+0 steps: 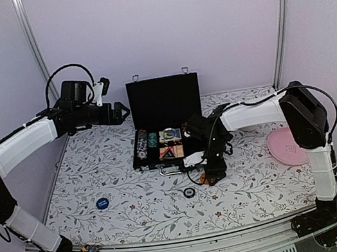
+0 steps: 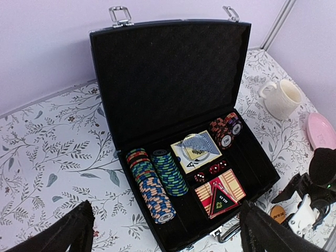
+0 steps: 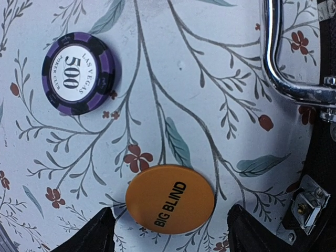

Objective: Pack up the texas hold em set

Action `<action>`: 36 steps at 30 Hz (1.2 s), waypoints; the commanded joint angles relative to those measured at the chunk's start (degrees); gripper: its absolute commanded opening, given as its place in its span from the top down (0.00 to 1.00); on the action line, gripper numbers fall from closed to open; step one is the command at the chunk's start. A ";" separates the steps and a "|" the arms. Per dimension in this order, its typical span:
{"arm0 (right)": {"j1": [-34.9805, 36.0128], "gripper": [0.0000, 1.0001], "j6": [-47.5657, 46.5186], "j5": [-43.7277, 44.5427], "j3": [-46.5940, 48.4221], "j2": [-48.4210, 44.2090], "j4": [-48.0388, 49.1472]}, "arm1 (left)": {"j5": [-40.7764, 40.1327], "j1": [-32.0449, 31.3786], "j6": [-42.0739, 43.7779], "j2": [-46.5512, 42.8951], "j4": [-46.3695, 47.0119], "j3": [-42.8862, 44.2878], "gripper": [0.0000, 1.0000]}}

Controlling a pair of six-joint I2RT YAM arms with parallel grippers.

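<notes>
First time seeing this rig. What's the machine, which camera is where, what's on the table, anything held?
Two robot arms, bolted at the near edge of a table, each ending in two-finger jaws. The top view looks down from behind: left arm raised, right arm reaching down before an open black case. The other two pictures come from wrist cameras. The left one looks into the case: chips, cards, dice, with a mug and pink plate beside it. The right one shows a purple chip and an orange button, seen between its open jaws. Both jaws are open; nothing is held.
</notes>
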 commanded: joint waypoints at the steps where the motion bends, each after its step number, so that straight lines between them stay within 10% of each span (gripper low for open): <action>1: 1.06 0.30 1.31 0.45 -0.12 2.31 0.80 | 1.14 0.76 -0.14 -0.58 0.40 -0.30 0.04; 36: 5.22 0.58 4.76 9.55 -1.39 6.07 -2.44 | 1.57 1.03 -0.32 -0.58 0.30 -0.32 0.04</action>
